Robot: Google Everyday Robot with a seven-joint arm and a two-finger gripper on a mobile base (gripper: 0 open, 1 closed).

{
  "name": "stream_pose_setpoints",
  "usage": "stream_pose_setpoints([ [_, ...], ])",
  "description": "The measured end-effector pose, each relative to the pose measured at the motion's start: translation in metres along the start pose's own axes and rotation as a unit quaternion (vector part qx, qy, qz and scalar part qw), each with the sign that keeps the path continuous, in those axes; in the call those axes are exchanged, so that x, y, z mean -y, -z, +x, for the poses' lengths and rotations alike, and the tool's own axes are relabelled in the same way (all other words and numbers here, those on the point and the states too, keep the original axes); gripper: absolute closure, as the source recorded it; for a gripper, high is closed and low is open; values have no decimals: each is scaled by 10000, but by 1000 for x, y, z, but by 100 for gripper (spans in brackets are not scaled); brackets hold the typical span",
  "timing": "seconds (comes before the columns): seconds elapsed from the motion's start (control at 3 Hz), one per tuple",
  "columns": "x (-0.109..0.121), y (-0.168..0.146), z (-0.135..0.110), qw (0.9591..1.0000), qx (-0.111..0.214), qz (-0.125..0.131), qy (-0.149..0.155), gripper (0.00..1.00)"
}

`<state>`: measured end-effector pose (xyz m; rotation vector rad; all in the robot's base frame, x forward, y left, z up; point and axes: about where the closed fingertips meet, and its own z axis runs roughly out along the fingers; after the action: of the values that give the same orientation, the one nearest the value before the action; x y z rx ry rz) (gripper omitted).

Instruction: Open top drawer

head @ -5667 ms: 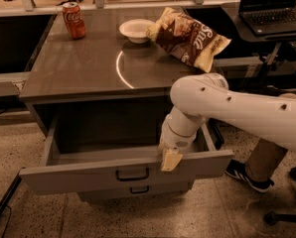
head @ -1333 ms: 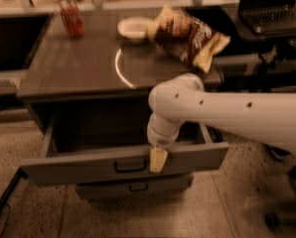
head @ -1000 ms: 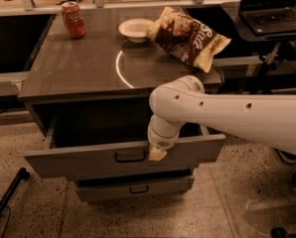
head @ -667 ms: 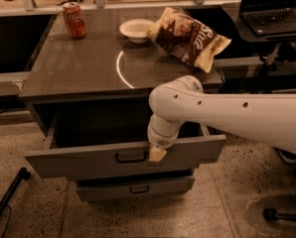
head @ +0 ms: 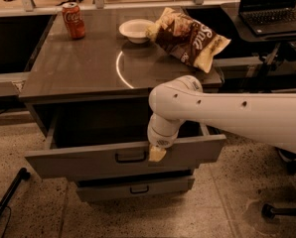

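Observation:
The top drawer (head: 78, 161) of the grey metal cabinet stands pulled out, and its dark inside shows behind the flat front. Its small dark handle (head: 130, 156) is at the centre of the front. My white arm reaches in from the right. My gripper (head: 157, 153) points down at the drawer front's top edge, just right of the handle, with its yellowish tip against the front.
A shallower drawer (head: 135, 188) below is out a little. On the cabinet top (head: 83, 68) stand a cola can (head: 73, 20), a white bowl (head: 136, 29) and a chip bag (head: 187, 37). A laptop (head: 274, 9) is at the right. A chair wheel (head: 267, 211) is on the floor at the right.
Since the earliest frame the gripper has moved left along the drawer front and the front sits slightly further in. Over the last second nothing has visibly moved.

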<state>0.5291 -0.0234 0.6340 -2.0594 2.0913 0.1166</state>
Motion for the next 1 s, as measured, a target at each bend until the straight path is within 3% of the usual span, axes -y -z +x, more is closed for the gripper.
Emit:
stream_pose_setpoints([
  [0.67, 13, -1, -3, 10000, 6, 74, -41, 98],
  [1.0, 13, -1, -3, 10000, 6, 74, -41, 76],
])
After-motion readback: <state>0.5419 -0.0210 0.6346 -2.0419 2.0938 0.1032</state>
